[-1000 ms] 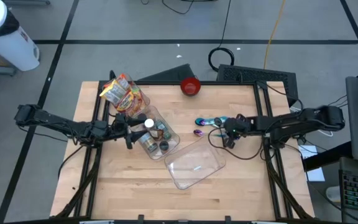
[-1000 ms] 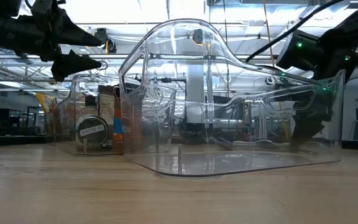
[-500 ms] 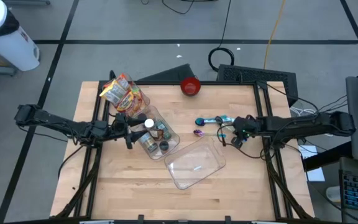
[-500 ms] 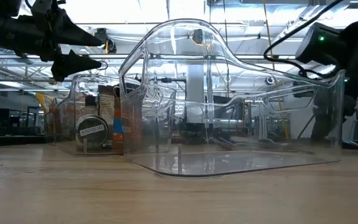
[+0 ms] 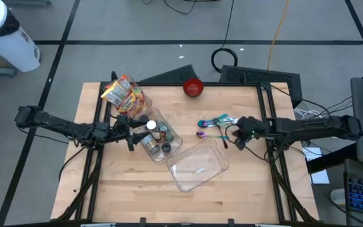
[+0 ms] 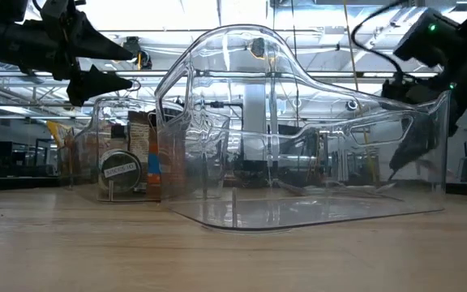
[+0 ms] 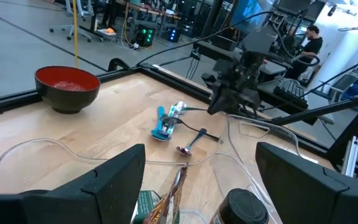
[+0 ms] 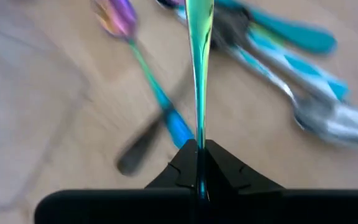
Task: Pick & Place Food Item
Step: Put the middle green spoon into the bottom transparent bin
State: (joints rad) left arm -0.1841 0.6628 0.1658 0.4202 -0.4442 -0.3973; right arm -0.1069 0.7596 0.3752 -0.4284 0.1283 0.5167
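My right gripper (image 5: 236, 135) is shut on a thin iridescent green utensil (image 8: 199, 56), just right of several teal and purple utensils (image 5: 210, 123) that lie flat on the table. My left gripper (image 5: 131, 135) hangs open and empty at the left rim of a clear bin of food items (image 5: 158, 139); its fingers (image 7: 114, 180) stand wide apart. An empty clear container (image 5: 198, 166) rests on its base near the table's middle. My right gripper pinches the utensil's handle (image 8: 199, 134) between its two shut fingers (image 8: 182, 165). The utensil runs straight out ahead of the fingers, along them, seen edge-on. It is above the utensils on the table; whether its far end touches them I cannot tell.
A red bowl (image 5: 193, 87) stands at the table's far edge. A second clear bin with snack bags (image 5: 125, 94) lies at the far left. Bare wood stretches along the near edge (image 5: 169, 205). A person stands in the room beyond the table (image 7: 309, 43).
My right gripper has drawn back toward the table's right edge and risen a little, away from the utensil pile, staying shut.
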